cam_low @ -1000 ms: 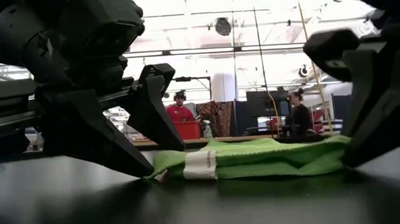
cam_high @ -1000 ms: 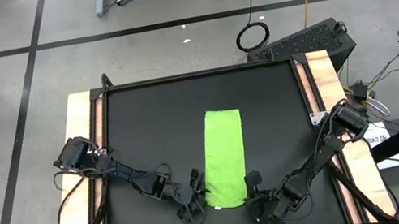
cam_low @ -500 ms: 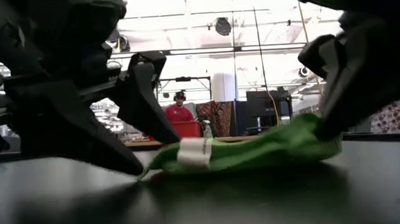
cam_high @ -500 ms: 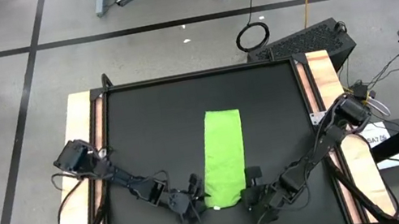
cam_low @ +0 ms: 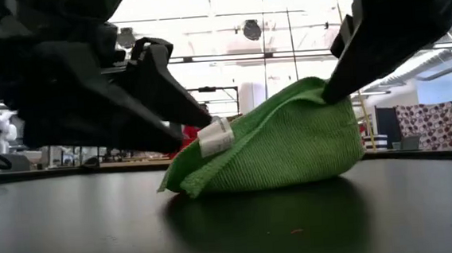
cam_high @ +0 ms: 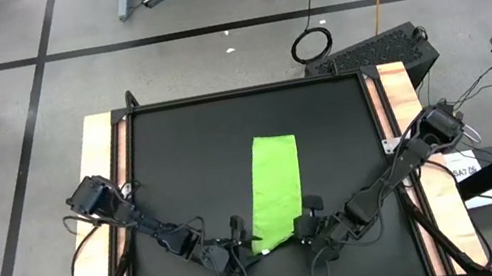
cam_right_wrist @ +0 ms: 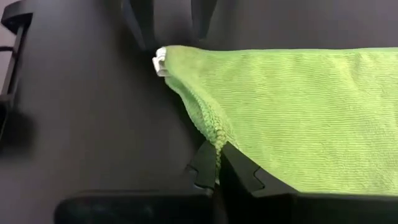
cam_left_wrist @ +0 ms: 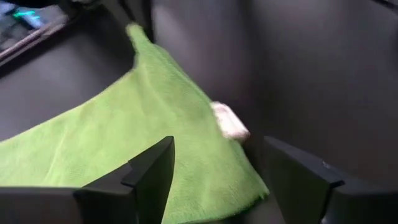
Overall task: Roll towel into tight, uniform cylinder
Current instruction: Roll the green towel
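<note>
The lime-green towel lies as a long strip running from the table's middle toward its near edge. Its far part is flat on the black table top, and its near end is drawn up into a hump. The white tag sits at the near left corner. My right gripper is shut on the near right corner. My left gripper is open at the near left corner, with one finger over the cloth and the other beside it, past the tag. My right gripper pinches the towel's near right corner between its two fingers, at the hem. It comes slanting down from the table's right. That corner is lifted clear, and the cloth slopes down from it to the table. My left gripper stands around the near left corner; I cannot tell whether it touches the cloth.
Wooden rails run along the table's left and right sides. A black keyboard-like box sits beyond the far right corner. The room behind shows in the low view.
My right gripper has risen with the towel's near right corner. The near end, flat a second ago, now stands up as a hump and has drawn a little toward the far edge; the far part has stayed flat. My left gripper has closed in on the tag corner.
</note>
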Controlling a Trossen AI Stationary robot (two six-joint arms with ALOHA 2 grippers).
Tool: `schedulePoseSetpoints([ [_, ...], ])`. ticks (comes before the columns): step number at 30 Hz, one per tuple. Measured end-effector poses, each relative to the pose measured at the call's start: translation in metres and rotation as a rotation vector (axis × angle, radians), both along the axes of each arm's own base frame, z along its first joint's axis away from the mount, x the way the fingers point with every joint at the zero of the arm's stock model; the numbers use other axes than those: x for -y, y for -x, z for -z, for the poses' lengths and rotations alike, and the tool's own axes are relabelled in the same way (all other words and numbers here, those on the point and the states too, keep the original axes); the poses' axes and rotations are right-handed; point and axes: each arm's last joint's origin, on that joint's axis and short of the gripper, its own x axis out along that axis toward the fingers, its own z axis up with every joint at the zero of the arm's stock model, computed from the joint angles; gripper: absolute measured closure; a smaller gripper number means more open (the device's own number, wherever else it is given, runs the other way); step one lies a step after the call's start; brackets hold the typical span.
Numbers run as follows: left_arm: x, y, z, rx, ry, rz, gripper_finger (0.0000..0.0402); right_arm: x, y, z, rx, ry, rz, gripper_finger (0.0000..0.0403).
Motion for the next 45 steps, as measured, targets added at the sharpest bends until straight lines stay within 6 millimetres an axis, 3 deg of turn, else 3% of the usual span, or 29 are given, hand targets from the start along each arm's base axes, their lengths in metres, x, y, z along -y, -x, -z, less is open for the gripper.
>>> schedulePoseSetpoints([
  [8,0.012,-0.003,0.016,0.083,0.034,-0.078,0.0147,0.007,-0.005,0.000,-0.004,-0.022,0.017,0.0402],
  [14,0.034,-0.018,0.025,0.123,0.014,-0.110,0.0147,0.009,-0.007,0.000,-0.004,-0.030,0.028,0.0402],
  [20,0.047,-0.028,0.037,0.155,-0.118,-0.329,0.0147,0.009,-0.007,-0.001,0.004,-0.036,0.029,0.0402],
  [24,0.048,-0.023,0.043,0.180,-0.152,-0.457,0.0148,0.009,-0.007,-0.001,0.004,-0.040,0.034,0.0402],
  [40,0.045,-0.006,0.058,0.119,-0.083,-0.601,0.0150,0.010,-0.006,-0.006,0.015,-0.052,0.050,0.0402],
  [45,0.047,-0.003,0.059,0.131,-0.093,-0.607,0.0184,0.010,-0.006,-0.006,0.015,-0.055,0.051,0.0402],
])
